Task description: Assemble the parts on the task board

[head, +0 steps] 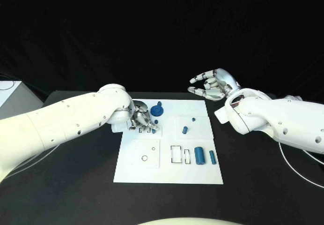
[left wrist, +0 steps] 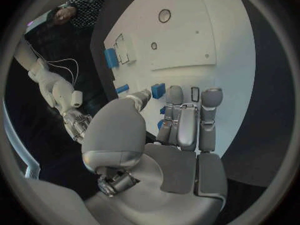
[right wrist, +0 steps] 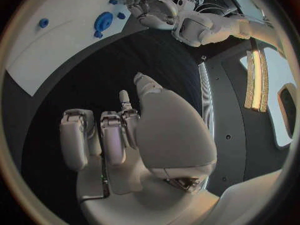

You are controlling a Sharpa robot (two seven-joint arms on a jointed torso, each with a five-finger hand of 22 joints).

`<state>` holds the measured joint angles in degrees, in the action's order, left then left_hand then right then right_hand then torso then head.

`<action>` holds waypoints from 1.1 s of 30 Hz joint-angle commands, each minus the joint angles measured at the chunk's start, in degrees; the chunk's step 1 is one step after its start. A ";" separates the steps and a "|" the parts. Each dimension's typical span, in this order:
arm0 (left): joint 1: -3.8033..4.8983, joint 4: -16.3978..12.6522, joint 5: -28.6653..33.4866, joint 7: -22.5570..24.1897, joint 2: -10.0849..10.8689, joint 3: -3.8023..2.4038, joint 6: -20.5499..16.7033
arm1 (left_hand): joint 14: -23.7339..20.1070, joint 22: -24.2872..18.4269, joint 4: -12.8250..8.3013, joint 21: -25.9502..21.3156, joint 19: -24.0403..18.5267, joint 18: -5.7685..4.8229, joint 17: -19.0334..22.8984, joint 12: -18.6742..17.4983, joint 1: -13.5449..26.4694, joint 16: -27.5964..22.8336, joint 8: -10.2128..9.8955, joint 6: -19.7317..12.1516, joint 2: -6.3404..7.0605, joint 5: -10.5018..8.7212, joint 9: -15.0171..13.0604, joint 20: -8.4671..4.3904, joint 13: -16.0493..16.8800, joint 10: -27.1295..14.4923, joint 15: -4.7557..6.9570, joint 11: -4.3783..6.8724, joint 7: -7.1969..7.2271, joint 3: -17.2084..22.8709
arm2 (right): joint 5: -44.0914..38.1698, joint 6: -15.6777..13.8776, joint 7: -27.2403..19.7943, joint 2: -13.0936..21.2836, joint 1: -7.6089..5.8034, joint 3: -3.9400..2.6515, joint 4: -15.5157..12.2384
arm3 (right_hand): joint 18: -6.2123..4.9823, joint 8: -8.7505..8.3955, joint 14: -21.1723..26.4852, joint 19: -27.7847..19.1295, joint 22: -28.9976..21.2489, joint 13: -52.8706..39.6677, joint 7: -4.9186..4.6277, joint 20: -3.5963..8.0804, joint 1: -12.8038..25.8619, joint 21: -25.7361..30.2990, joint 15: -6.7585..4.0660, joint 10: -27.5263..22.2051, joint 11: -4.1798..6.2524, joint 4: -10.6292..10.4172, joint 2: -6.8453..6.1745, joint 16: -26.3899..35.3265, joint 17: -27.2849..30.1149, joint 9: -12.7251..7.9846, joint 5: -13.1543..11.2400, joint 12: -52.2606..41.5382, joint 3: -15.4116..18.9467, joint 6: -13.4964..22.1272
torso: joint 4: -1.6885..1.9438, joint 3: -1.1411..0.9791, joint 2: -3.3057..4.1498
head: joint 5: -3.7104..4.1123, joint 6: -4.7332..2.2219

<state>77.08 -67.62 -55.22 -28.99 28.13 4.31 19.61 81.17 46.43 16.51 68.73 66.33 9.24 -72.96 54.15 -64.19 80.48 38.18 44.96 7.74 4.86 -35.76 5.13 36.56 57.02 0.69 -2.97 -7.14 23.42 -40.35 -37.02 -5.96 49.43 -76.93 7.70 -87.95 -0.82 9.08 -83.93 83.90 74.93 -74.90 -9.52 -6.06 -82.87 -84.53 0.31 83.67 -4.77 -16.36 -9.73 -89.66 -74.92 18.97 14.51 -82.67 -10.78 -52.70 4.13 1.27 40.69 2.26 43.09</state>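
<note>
the left hand (head: 142,118) is down on the board (head: 135,171) at its far left, fingers around a small blue part (left wrist: 158,90); whether it grips it cannot be told. the right hand (head: 214,85) hovers off the far right corner, fingers curled, holding nothing. the parts look light, rigid and smooth, best pinched by the sides.

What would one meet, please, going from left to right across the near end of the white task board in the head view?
Small dark ring hole → white rectangular frame → narrow white rectangular frame → thick blue cylinder → thin blue rod, all on the white task board.
</note>
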 commanded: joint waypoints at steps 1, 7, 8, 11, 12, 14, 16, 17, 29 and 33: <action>-0.02 0.01 1.16 0.39 -0.08 0.00 0.49 | 0.10 0.13 -0.13 0.30 -0.37 -0.92 -0.10 0.30 -1.08 0.30 0.43 -0.46 -0.26 -0.10 -0.24 0.09 0.07 -0.30 -0.10 0.08 0.14 0.61 | 0.05 0.75 0.02 -0.08 0.02 -0.04 0.10 | -0.91 0.40 -5.90 3.11 9.31 -9.21 0.05 0.00 0.68 0.29 -0.05 -0.32 0.14 -0.02 0.05 -0.03 -14.53 -0.03 -0.35 0.17 -0.27 0.48 | 0.01 -0.02 0.00 | -0.06 0.04; -0.03 0.03 2.15 1.05 -0.16 0.01 0.14 | 0.05 0.31 -0.87 0.58 -0.55 -0.91 -0.23 0.50 -4.37 0.46 1.10 -0.71 -1.79 -0.16 -1.28 0.00 -0.03 -0.57 0.14 0.37 0.46 2.73 | 0.07 1.00 0.14 -0.14 0.06 -0.04 0.25 | -0.93 0.43 -5.90 3.07 9.23 -9.24 0.06 0.00 0.73 0.38 -0.05 -0.28 0.15 0.01 0.06 -0.02 -14.51 -0.02 -0.32 0.12 -0.32 0.49 | 0.01 -0.02 0.00 | 0.15 -0.01; -0.03 0.03 2.30 1.18 -0.15 0.01 0.04 | 0.06 0.47 -1.23 0.71 -0.52 -0.93 -0.28 0.52 -5.38 0.51 1.29 -0.77 -2.20 -0.17 -1.56 -0.05 -0.08 -0.60 0.23 0.48 0.57 3.58 | 0.07 1.05 0.17 -0.15 0.07 -0.04 0.26 | -0.93 0.43 -5.90 3.07 9.23 -9.24 0.06 0.00 0.73 0.38 -0.05 -0.28 0.15 0.01 0.06 -0.02 -14.51 -0.02 -0.32 0.12 -0.32 0.49 | -0.02 -0.03 0.01 | 0.14 0.03; -0.03 0.07 2.96 1.51 -0.10 0.01 -0.29 | 0.10 0.78 -2.52 1.02 -0.53 -0.98 -0.42 0.47 -7.91 0.63 1.74 -1.10 -2.66 -0.22 -2.43 -0.18 -0.31 -0.68 0.41 0.69 0.81 6.40 | 0.08 1.18 0.27 -0.13 0.08 -0.03 0.30 | -0.93 0.43 -5.90 3.07 9.23 -9.24 0.06 0.00 0.73 0.38 -0.05 -0.28 0.15 0.01 0.06 -0.02 -14.51 -0.02 -0.32 0.12 -0.32 0.49 | -0.05 -0.05 0.04 | 0.08 0.04; -0.03 0.08 3.15 1.60 -0.09 0.01 -0.40 | 0.14 0.95 -3.14 1.17 -0.50 -0.99 -0.52 0.40 -8.73 0.70 1.88 -1.22 -2.68 -0.24 -2.74 -0.23 -0.43 -0.74 0.51 0.77 0.83 7.75 | 0.08 1.22 0.30 -0.13 0.08 -0.03 0.33 | -0.93 0.43 -5.90 3.07 9.23 -9.24 0.06 0.00 0.73 0.38 -0.05 -0.28 0.15 0.01 0.06 -0.02 -14.51 -0.02 -0.32 0.12 -0.32 0.49 | -0.03 -0.04 0.04 | 0.09 0.04; -0.03 0.09 3.37 1.75 -0.06 0.01 -0.58 | 0.14 1.02 -3.69 1.27 -0.55 -1.02 -0.53 0.36 -9.21 0.72 2.01 -1.35 -2.57 -0.21 -3.09 -0.23 -0.55 -0.73 0.51 0.82 0.93 9.29 | 0.08 1.26 0.33 -0.13 0.08 -0.03 0.35 | -0.95 0.46 -5.87 3.04 9.17 -9.17 0.06 0.00 0.74 0.45 -0.05 -0.36 0.15 0.03 0.07 0.03 -14.42 -0.02 -0.28 0.21 -0.37 0.49 | -0.03 -0.03 0.02 | 0.12 0.05; -0.03 0.10 3.63 1.92 -0.02 0.01 -0.80 | 0.15 1.11 -4.08 1.36 -0.56 -1.04 -0.57 0.30 -9.41 0.76 2.08 -1.48 -2.44 -0.20 -3.33 -0.24 -0.65 -0.76 0.52 0.83 0.94 10.38 | 0.08 1.34 0.38 -0.13 0.08 -0.03 0.38 | -0.95 0.46 -5.87 3.04 9.17 -9.17 0.06 0.00 0.74 0.45 -0.05 -0.36 0.15 0.03 0.07 0.03 -14.42 -0.02 -0.28 0.21 -0.37 0.49 | -0.04 -0.02 0.03 | 0.10 0.11; -0.02 0.10 3.78 2.00 0.01 0.01 -0.89 | 0.21 1.22 -4.19 1.43 -0.51 -1.06 -0.67 0.28 -9.43 0.81 2.09 -1.54 -2.37 -0.20 -3.39 -0.23 -0.68 -0.78 0.53 0.82 0.94 10.69 | 0.08 1.39 0.41 -0.13 0.08 -0.03 0.40 | -0.95 0.46 -5.87 3.04 9.17 -9.17 0.06 0.00 0.74 0.45 -0.05 -0.36 0.15 0.03 0.07 0.03 -14.42 -0.02 -0.28 0.21 -0.37 0.49 | -0.04 -0.01 0.03 | 0.09 0.12; -0.02 -0.04 4.43 2.28 0.46 0.03 -1.03 | 0.41 1.77 -7.74 2.10 -0.52 -1.11 -1.00 -0.02 -8.28 1.09 2.56 -1.94 -0.63 -0.02 -5.04 -0.21 -1.32 -0.67 0.55 0.75 0.86 19.29 | 0.09 1.84 0.64 -0.16 0.09 -0.02 0.59 | -0.95 0.49 -5.90 3.04 9.17 -9.24 0.06 0.00 0.78 0.45 -0.06 -0.28 0.16 0.06 0.05 -0.02 -14.51 -0.01 -0.22 0.11 -0.41 0.50 | -0.01 0.00 0.02 | -0.19 0.22; -0.02 -0.18 4.53 2.33 0.70 0.04 -1.27 | 0.75 2.57 -12.44 3.00 -0.26 -1.20 -1.43 -0.22 -5.71 1.36 3.42 -1.93 0.66 2.16 -6.71 -0.18 -1.76 -0.41 0.44 0.52 0.37 27.13 | 0.12 1.91 0.67 -0.14 0.10 -0.02 0.63 | -0.95 0.49 -5.90 3.04 9.17 -9.24 0.06 0.00 0.78 0.45 -0.06 -0.28 0.16 0.06 0.05 -0.02 -14.51 -0.01 -0.22 0.11 -0.41 0.50 | 0.05 -0.03 0.03 | -0.27 0.27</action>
<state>77.08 -67.62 -51.37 -27.50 28.79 4.35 18.67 81.60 48.88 14.03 71.45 66.11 8.85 -74.33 54.09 -70.74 81.65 41.42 43.09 8.29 6.75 -42.37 4.92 34.85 56.20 1.13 -2.58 -6.54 40.16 -40.28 -35.88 -5.31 49.31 -76.85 7.72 -87.37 -0.82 9.32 -83.94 83.91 74.91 -74.91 -9.52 -6.06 -82.64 -84.19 0.31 83.67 -4.76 -16.36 -9.50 -89.66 -74.91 18.96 14.51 -82.68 -10.78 -52.70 4.14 1.27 40.70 2.04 43.32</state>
